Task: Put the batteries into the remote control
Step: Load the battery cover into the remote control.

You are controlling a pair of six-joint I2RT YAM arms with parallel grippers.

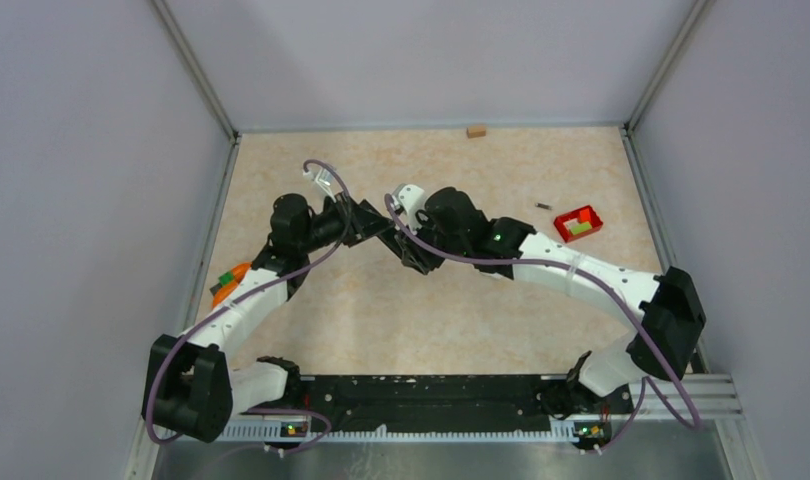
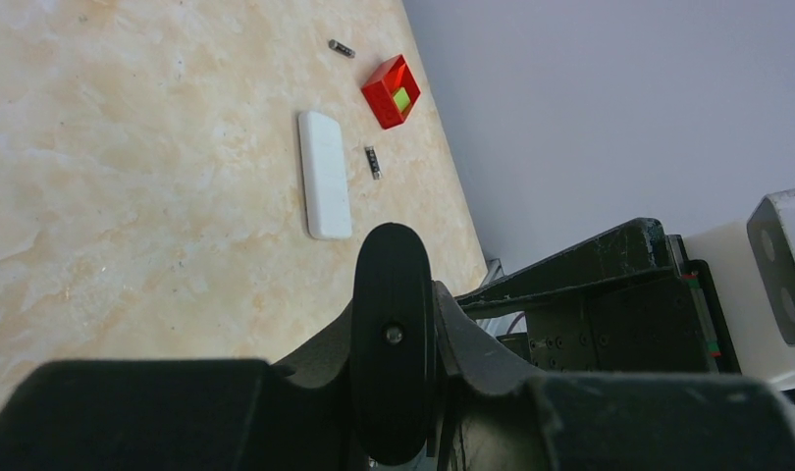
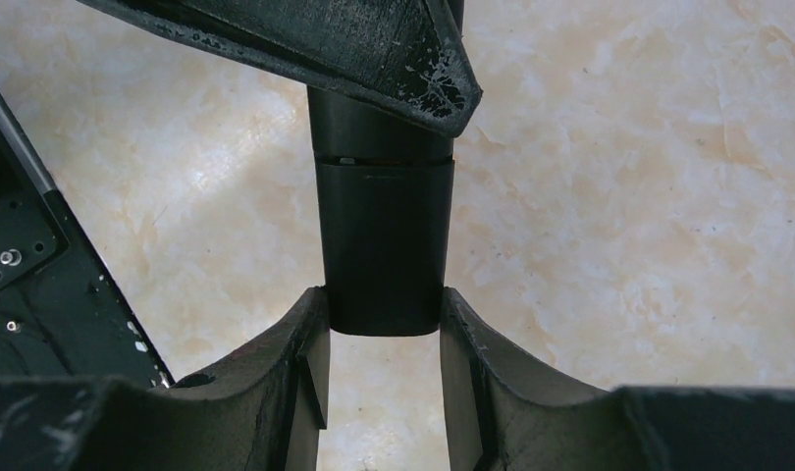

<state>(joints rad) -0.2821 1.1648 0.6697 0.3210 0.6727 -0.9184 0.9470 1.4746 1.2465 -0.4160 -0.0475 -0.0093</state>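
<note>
Smooth, marbled-look table [image 3: 619, 196]; matt blk plastic remote [image 3: 384, 235]; white flat piece [image 2: 325, 175], smooth plastic; red tray [image 2: 391, 90], smooth plastic; right pincer fingers [image 3: 310, 363] matt blk.

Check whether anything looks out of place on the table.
Two batteries lie loose, one by the white flat piece, one near the red tray. A tan block sits alone by the far wall.

No legible text, labels or numbers anywhere.
</note>
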